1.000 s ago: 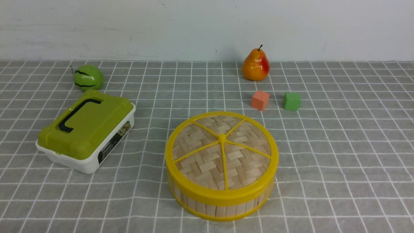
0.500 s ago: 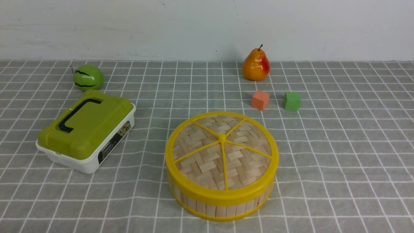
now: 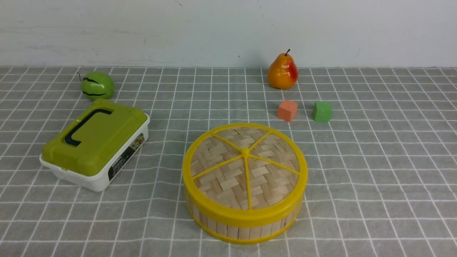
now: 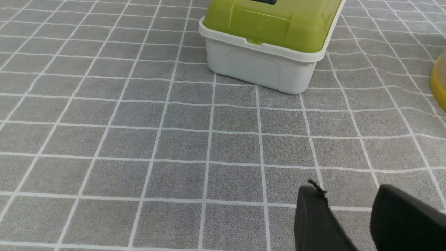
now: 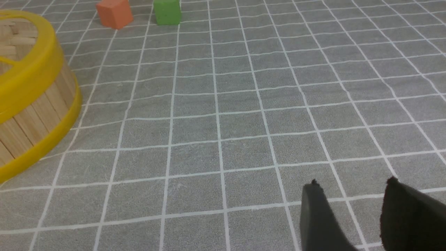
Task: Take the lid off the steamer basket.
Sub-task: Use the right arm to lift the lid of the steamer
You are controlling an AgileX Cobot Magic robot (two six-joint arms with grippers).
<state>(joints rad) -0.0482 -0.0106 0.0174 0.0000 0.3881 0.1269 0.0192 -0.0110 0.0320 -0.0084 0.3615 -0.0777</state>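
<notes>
The lid (image 3: 245,167), a woven bamboo disc with a yellow rim and spokes, sits closed on the steamer basket (image 3: 242,226) near the front centre of the table. The basket's slat wall (image 5: 31,115) and the lid's yellow rim (image 5: 21,87) also show in the right wrist view; a sliver of yellow rim (image 4: 439,87) shows in the left wrist view. Neither gripper shows in the front view. My left gripper (image 4: 348,191) is open and empty over the cloth. My right gripper (image 5: 352,184) is open and empty over the cloth, apart from the basket.
A white box with an olive-green lid (image 3: 94,141) lies left of the basket, also in the left wrist view (image 4: 271,31). A green melon toy (image 3: 97,85), a pear (image 3: 282,71), an orange cube (image 3: 287,110) and a green cube (image 3: 322,111) lie behind.
</notes>
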